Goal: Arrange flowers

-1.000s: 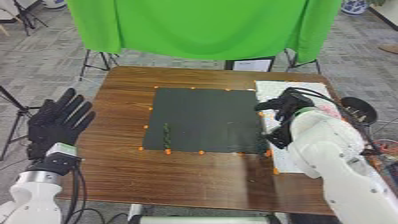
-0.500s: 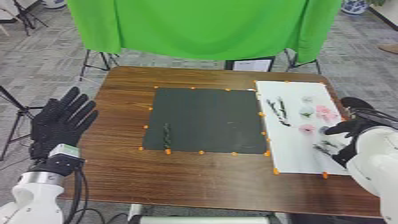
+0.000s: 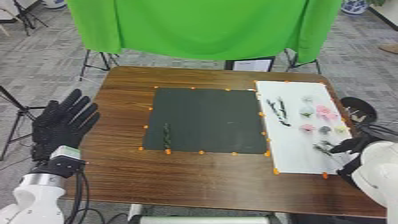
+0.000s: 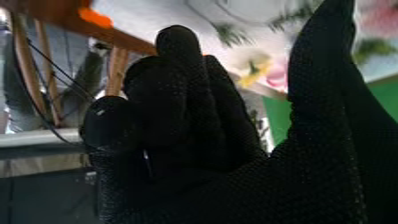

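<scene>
Apparently the head view is showing early progress: one sprig (image 3: 167, 136) is lying at the black mat's (image 3: 213, 112) eight o'clock, while stems (image 3: 282, 107) and pink flowers (image 3: 324, 112) are awaiting placement on the white sheet (image 3: 291, 147) at three o'clock. The left robot hand (image 3: 59, 125) is resting straight-fingered, empty. In the right wrist view, the right robot hand (image 4: 213, 175) is holding its thumb apart, gripping nothing.

No print readable; framed sheet (image 3: 252, 65) perhaps bears some.

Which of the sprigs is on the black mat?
The sprig near the left edge of the black mat; the other sprigs lie on the white board.
</scene>
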